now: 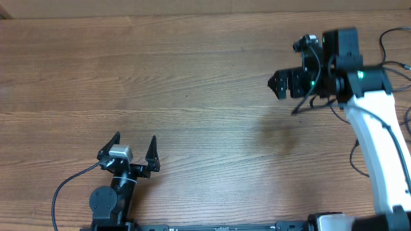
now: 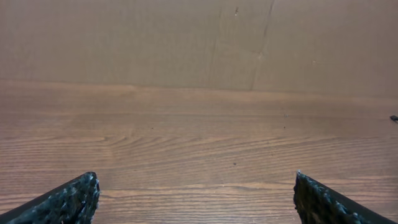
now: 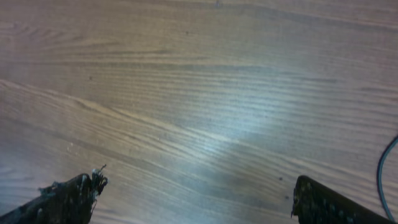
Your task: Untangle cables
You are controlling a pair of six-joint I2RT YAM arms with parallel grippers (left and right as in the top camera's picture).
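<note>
Thin black cables (image 1: 389, 35) lie at the far right edge of the table, partly hidden by the right arm; another loop (image 1: 353, 157) shows beside the arm's white link. One cord curves in at the right edge of the right wrist view (image 3: 382, 169). My right gripper (image 1: 275, 83) hovers left of those cables, pointing left, open and empty over bare wood (image 3: 196, 199). My left gripper (image 1: 135, 142) is at the front left, open and empty (image 2: 196, 199), far from the cables.
The wooden table (image 1: 192, 83) fills the overhead view. A thicker black wire (image 1: 64, 186) loops from the left gripper's camera. A cardboard-coloured wall (image 2: 186, 37) stands behind the table's far edge. A small dark object (image 2: 393, 118) shows at the right edge of the left wrist view.
</note>
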